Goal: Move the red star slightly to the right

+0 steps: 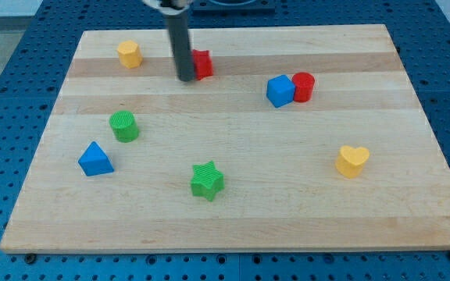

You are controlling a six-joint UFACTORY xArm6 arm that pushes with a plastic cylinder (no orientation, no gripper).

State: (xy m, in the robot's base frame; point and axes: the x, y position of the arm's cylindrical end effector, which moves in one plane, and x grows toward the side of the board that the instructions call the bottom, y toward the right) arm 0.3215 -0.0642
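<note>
our arm ends in a bare rod with no fingers, so it holds nothing. our tip [187,78] touches the left side of the red star [202,63], which sits near the top edge of the wooden board [412,226]. the star looks light, rigid and likely to slide easily; we would press its left face. open wood lies to its right, before the blue cube [280,90] and red cylinder [304,87].
</note>
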